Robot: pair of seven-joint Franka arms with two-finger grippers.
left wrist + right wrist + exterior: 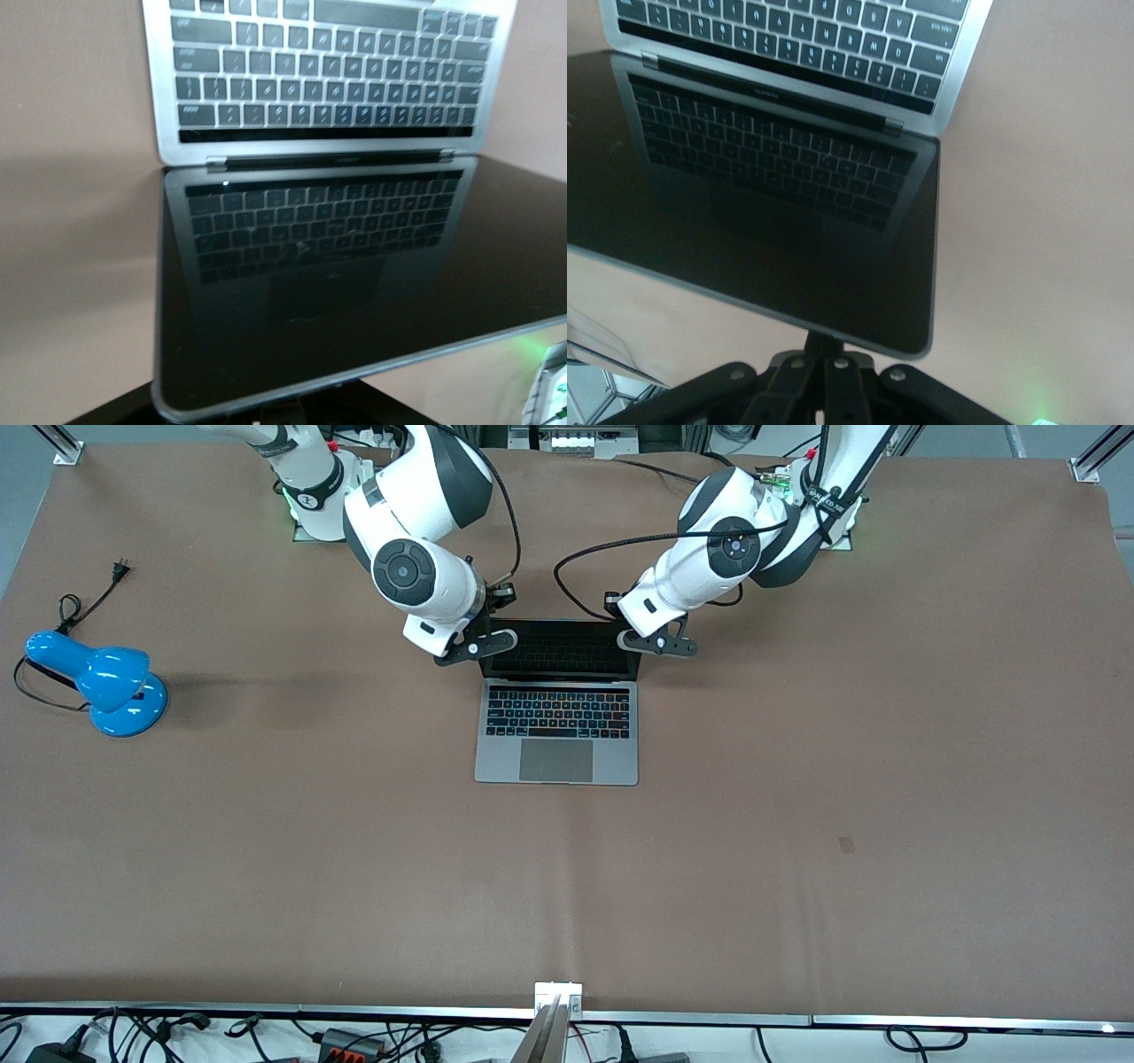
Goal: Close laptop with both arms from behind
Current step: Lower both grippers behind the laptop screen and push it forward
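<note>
Brown worktop (797, 824) from the front: one open laptop (557, 731) at centre, one blue desk lamp (97, 682) toward the right arm's end. Right gripper (476, 646) and left gripper (657, 643) at the screen's two top corners.

Left wrist: black screen, keyboard reflected; fingers unseen, cannot tell.

Right wrist: fingers (833, 381) pressed together against the screen's top edge.

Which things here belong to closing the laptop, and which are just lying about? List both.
Job: laptop, open; left gripper and right gripper at its screen's top corners.

Lying about: blue desk lamp, unplugged, toward the right arm's end of the table.
</note>
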